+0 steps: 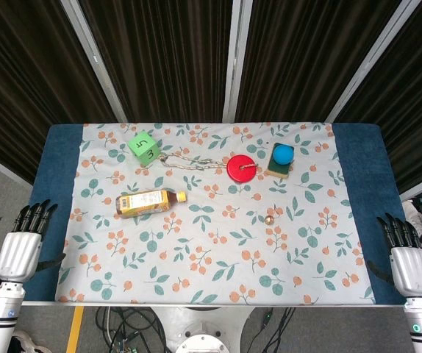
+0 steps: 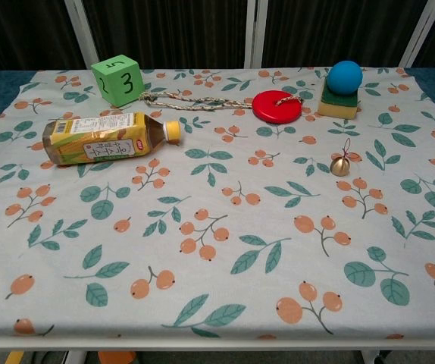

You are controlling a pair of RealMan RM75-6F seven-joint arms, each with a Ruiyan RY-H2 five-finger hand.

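Dark pleated curtains (image 1: 167, 51) with pale rails behind a floral-clothed table (image 1: 218, 257).

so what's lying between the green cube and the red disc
A braided rope runs across the cloth from the green cube to the red disc; both views show it, nothing else there.

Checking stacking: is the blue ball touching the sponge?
Touching. Chest view shows the blue ball resting directly on the sponge, no gap between them.

The desk (image 2: 225, 303) wears a matt printed cloth; the bottle (image 2: 104, 139) is clear glossy plastic with a paper-like label; the rope (image 2: 191, 97) looks rough and twisted; the bell (image 2: 340, 166) is shiny metal; the red disc (image 2: 276, 106) is smooth and glossy; each robot hand (image 1: 18, 250) shows white casing and black fingers.
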